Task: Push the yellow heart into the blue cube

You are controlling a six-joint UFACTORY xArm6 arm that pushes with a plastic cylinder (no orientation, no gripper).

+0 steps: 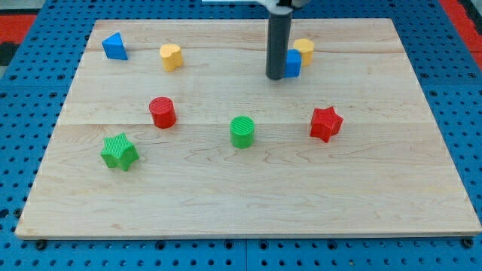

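Note:
The yellow heart lies at the view's upper left on the wooden board. The blue cube sits at the upper middle, far to the heart's right, its left side hidden by my rod. My tip rests on the board right against the cube's left side, between the cube and the heart but far from the heart. A second yellow block, shape unclear, touches the cube from behind at its upper right.
A blue triangle lies left of the heart. A red cylinder, a green cylinder and a red star stand across the middle. A green star is at the lower left.

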